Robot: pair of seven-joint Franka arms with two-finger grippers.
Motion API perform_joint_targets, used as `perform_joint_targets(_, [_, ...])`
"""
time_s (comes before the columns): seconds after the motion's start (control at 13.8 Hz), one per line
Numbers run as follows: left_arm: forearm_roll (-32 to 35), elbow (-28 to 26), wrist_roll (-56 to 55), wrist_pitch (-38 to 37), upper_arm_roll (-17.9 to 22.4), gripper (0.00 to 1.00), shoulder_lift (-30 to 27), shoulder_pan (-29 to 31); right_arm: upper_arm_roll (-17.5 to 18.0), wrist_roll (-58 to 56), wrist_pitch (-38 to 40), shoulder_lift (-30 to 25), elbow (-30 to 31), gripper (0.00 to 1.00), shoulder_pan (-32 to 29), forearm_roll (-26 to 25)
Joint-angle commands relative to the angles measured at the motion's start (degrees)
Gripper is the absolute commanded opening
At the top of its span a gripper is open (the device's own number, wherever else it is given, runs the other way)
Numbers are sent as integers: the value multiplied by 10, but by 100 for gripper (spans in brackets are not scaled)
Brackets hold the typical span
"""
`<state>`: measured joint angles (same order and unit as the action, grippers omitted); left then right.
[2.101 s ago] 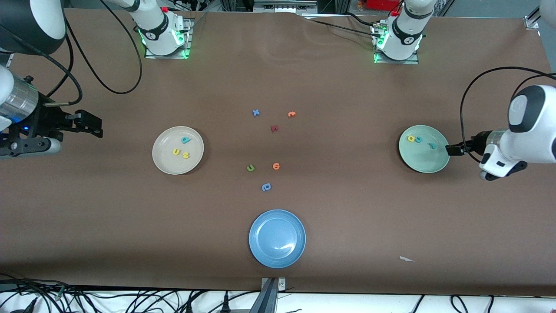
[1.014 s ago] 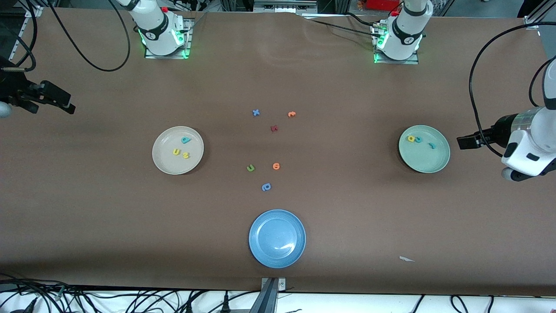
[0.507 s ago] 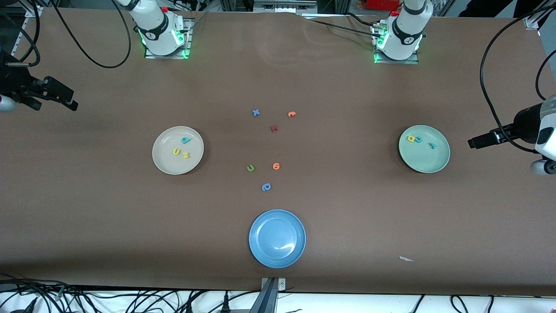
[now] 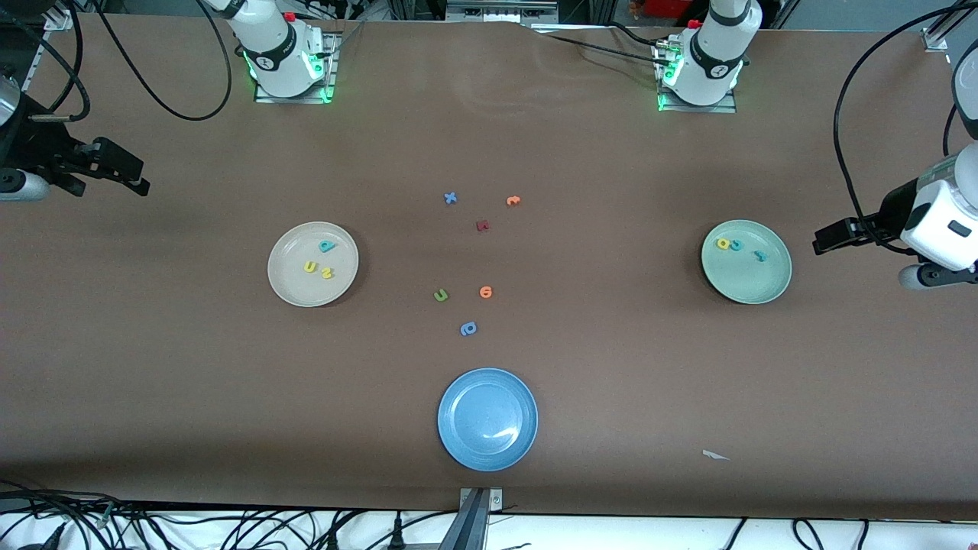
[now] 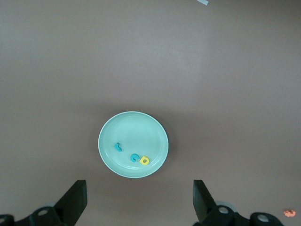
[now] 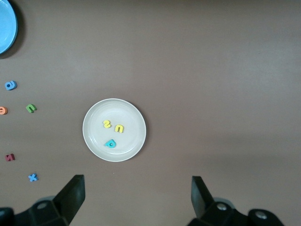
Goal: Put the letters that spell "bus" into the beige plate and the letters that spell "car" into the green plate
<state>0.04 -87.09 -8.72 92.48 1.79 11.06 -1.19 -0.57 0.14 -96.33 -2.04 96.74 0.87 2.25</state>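
The left gripper is held raised over bare table at the left arm's end, just off the green plate, at about three o'clock from it in the front view. Its fingers are spread wide apart in the left wrist view, and nothing is held between them. The right gripper is raised over bare table at the right arm's end, at roughly ten o'clock from the beige plate and well apart from it. Its fingers are likewise spread wide and nothing is gripped.

In the beige plate three letters are seen: a teal b, a yellow u and a yellow s, the two yellow ones lying just beside each other. In the green plate a yellow a, a teal c and a thin teal piece, probably the r, are found, the a and c touching or nearly so.

The blue plate, nearest the front camera, holds nothing. Between the plates, on the table, loose letters are scattered: a blue x, an orange letter, a dark red letter, a green u-shaped letter, a second orange letter and a blue round-bowled letter.
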Motion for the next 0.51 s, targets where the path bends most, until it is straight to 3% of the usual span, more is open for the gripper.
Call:
perform_joint_targets(0.0, [14,-15,19,10,-5,100,-15,-2,2,3,-1,-2,5,100,1,-8])
perform_joint_targets(0.43, [14,5,13,8,-11,100,-17,-4,2,3,0,-2,5,100,1,-7])
